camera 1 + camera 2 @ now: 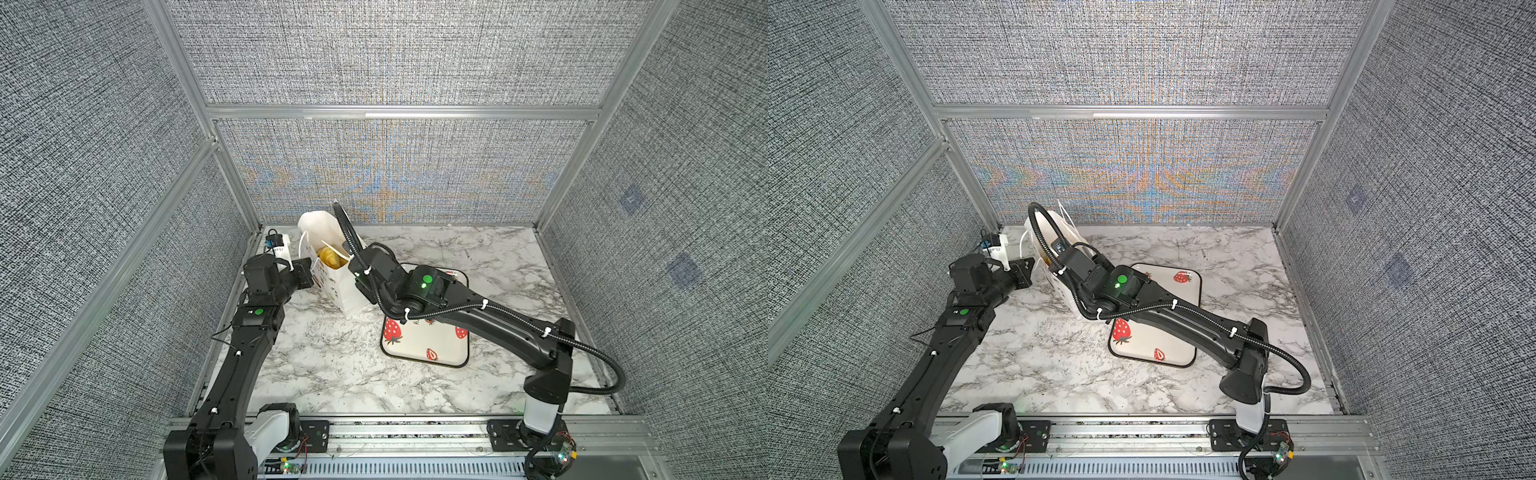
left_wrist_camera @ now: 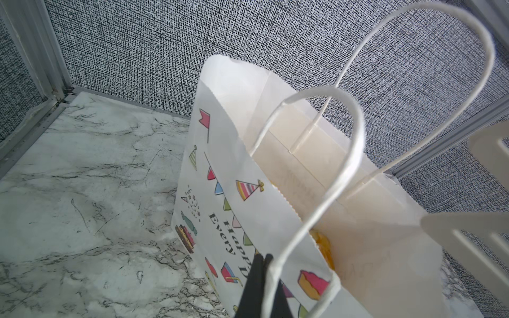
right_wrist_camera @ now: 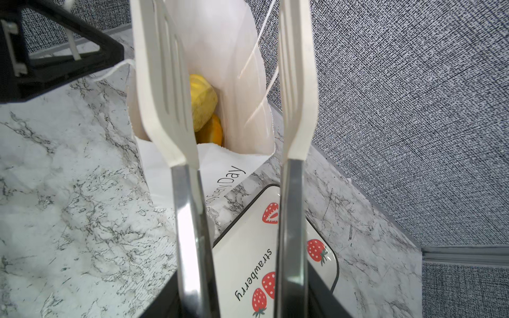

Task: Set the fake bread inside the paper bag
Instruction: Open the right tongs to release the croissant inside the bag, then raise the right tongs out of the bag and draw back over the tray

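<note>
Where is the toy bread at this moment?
The fake bread in sight lies inside the paper bag, which stands at the back left of the table in both top views, just left of the strawberry tray.

My left arm (image 1: 237,365) stretches from the near left corner of the desk (image 1: 332,374) along its left edge, with the wrist bent inward. My left gripper (image 1: 304,272) is pinched tight on a cord handle (image 2: 316,92) of the paper bag (image 1: 334,289). My right arm (image 1: 498,320) reaches from the near right corner diagonally across the desk toward the far left corner. My right gripper (image 3: 245,305) clasps the tongs (image 3: 165,110) by their metal arms, and their white blades stand apart near the bag's open top.
</note>
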You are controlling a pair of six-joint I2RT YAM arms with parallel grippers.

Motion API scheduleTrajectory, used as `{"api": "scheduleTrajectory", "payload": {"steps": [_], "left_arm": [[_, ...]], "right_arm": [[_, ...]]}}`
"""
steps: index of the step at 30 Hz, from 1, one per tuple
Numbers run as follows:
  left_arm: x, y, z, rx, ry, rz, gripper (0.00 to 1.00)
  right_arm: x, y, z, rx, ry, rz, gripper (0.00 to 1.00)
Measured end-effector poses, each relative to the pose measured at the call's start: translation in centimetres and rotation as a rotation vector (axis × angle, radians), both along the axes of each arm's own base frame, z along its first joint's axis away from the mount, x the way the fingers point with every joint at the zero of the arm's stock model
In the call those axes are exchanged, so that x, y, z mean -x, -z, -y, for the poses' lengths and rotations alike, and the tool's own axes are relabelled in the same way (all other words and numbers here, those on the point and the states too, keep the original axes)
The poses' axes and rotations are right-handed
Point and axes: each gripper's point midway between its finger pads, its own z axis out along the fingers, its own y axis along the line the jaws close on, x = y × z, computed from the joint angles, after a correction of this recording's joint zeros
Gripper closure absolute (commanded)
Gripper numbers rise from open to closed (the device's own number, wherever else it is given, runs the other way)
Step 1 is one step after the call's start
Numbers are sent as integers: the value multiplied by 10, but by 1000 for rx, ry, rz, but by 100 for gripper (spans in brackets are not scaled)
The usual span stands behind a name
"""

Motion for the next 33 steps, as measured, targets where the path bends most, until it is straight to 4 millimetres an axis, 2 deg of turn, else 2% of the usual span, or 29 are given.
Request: {"api": "scheduleTrajectory", "payload": {"steps": [11, 16, 22, 29, 32, 33], "left_arm": [[-1, 2, 0, 1, 1, -6, 100], [-2, -3, 0, 0, 0, 3, 91], [-3, -9, 0, 1, 0, 15, 64], [1, -20, 0, 8, -1, 42, 26], [4, -27, 0, 9, -2, 60, 2], [5, -29, 0, 10, -3, 66, 1]], "right_arm": [[14, -15, 31, -57, 26, 9, 51], [20, -21, 50, -94, 46, 20, 51], [25, -22, 68, -140, 70, 25, 51], [21, -7, 81, -188, 120, 14, 51], [18, 1, 81, -212, 145, 12, 51], [17, 4, 81, -218, 152, 11, 51]]}}
